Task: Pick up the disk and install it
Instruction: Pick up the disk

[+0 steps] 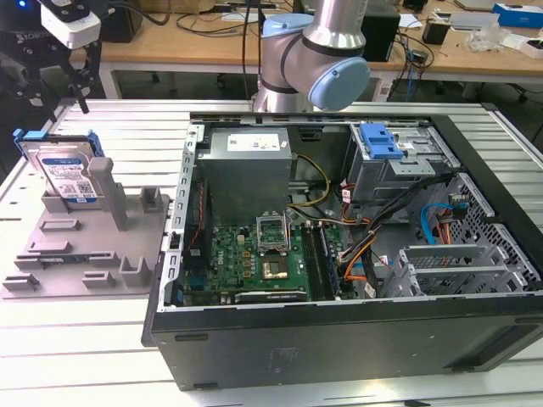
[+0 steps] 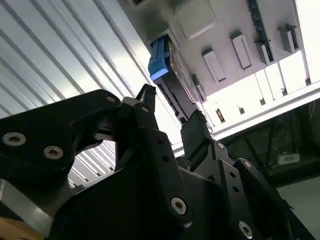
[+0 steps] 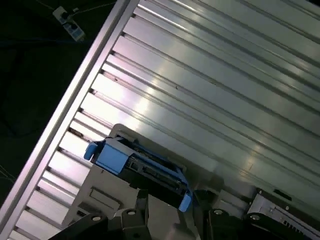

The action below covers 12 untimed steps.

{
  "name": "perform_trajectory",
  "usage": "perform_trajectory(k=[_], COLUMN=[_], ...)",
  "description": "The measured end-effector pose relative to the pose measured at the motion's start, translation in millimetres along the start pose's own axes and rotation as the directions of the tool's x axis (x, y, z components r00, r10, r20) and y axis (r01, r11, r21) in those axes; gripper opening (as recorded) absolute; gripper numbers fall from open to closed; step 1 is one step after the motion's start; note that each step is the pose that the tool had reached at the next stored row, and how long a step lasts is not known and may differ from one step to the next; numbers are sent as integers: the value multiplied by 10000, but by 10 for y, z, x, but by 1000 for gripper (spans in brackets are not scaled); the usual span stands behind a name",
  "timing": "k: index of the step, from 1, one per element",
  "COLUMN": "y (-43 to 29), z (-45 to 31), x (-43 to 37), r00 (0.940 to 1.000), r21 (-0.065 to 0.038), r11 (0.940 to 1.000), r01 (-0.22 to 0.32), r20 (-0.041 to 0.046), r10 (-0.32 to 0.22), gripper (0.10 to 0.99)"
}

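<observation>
Black fingers of the end effector loom closest in the second wrist view. They are spread wide and hold nothing, and the gap between them lines up with the thin top edge of the disk beyond. The end effector hangs above the disk, not touching it.

In the exterior view the disk stands upright in a slot of the grey tray, which sits on the slatted desk. This is on the exterior view's left, beside the open computer case.

By its look the disk is rigid and dense for its size. Its metal faces are probably smooth and slippery, and it likely tolerates knocks poorly. A pinch across the two broad faces near the exposed top, inside the blue frame, seems the safest hold.

The disk's lower part is hidden in the slot, and a grey post covers part of one side. Both wrist views show the disk edge-on, so its label and connector end cannot be made out. How tightly the slot holds it is unclear.
</observation>
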<state>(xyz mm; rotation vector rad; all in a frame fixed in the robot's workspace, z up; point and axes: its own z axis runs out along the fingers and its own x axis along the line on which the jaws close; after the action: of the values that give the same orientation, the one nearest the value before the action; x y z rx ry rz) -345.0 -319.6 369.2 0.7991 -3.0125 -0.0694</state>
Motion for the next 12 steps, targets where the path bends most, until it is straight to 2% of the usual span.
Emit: perform_trajectory(k=[1, 2, 6, 10, 12], y=[0, 0, 0, 0, 0], z=[0, 0, 0, 0, 0], x=[0, 0, 0, 0, 0], r00=[9985, 9965, 9860, 9686, 9569], r21=[7, 10, 14, 16, 15], r11=[9985, 9965, 9860, 9687, 9570], r01=[544, 831, 1667, 2482, 2901], r20=[-28, -42, -84, -127, -149], r10=[-544, -831, -1667, -2481, -2901], gripper=[482, 482, 482, 482, 482])
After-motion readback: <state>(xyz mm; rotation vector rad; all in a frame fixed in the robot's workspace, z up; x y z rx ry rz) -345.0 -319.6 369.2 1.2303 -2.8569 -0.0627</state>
